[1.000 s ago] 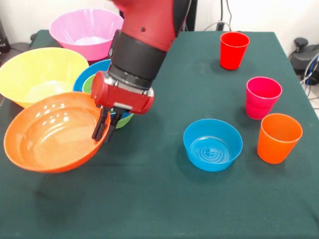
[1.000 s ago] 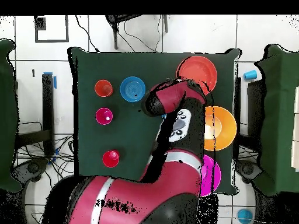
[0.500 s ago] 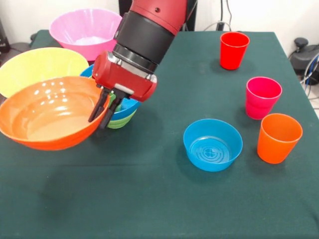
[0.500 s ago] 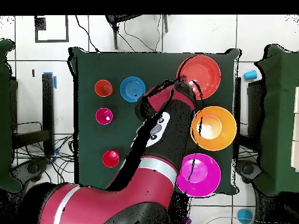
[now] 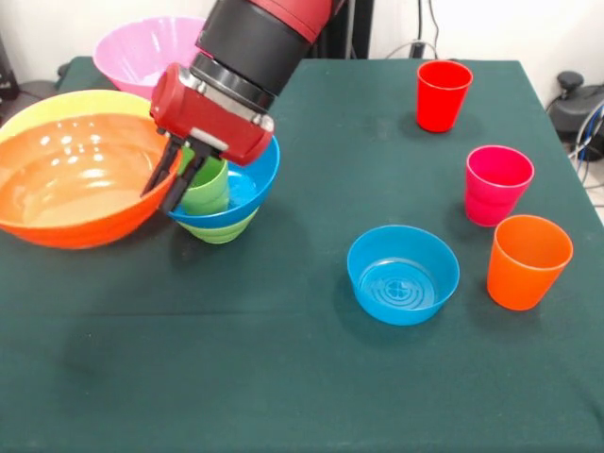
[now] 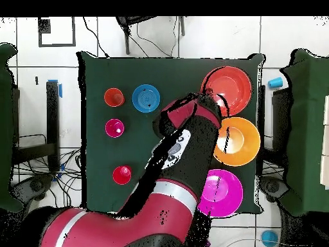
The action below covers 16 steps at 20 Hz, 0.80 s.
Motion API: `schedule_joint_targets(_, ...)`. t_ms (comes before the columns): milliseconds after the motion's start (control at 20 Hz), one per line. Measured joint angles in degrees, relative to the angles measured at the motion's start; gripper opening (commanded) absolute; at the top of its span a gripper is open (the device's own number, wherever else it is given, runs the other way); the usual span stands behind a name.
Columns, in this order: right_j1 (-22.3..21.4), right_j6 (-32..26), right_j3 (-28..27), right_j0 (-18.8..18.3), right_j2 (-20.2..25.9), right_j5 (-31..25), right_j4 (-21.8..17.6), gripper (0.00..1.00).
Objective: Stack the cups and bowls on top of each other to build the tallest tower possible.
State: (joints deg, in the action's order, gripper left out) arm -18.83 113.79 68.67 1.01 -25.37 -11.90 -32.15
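My gripper (image 5: pixel 158 200) is shut on the right rim of the shallow orange-red bowl (image 5: pixel 75 184), which hangs tilted above the cloth. In the overhead view this bowl (image 6: pixel 226 89) lies at the table's far right, with the gripper hidden under the arm. Just right of the gripper stands the tower: a small green bowl (image 5: pixel 223 232) under the wide blue bowl (image 5: pixel 247 181), with a light green cup (image 5: pixel 208 185) inside. The red cup (image 5: pixel 443 93), magenta cup (image 5: pixel 496 183) and orange cup (image 5: pixel 528 261) stand apart on the right. A small blue bowl (image 5: pixel 403 275) sits near the middle.
The big yellow-orange bowl (image 5: pixel 58 107) sits right behind the held bowl, and the big pink bowl (image 5: pixel 142 49) is at the back left corner. The red arm (image 6: pixel 186 138) crosses the table in the overhead view. Cables lie past the table's right edge.
The gripper has risen and drawn back to the left with the orange-red bowl, which now overlaps the yellow-orange bowl. The light green cup in the blue bowl has come into sight.
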Motion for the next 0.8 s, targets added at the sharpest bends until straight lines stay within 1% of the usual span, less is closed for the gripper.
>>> schedule_joint_targets(150,-1.5,0.0,1.9,-0.5,0.3,0.0,0.0,0.00)
schedule_joint_targets(250,-3.8,0.0,4.8,-1.4,0.9,0.0,0.0,0.00)
schedule_joint_targets(600,-6.7,0.0,8.1,-1.4,1.0,0.0,0.0,0.00)
schedule_joint_targets(800,-7.6,0.0,8.9,-1.2,1.0,0.0,0.0,0.00)
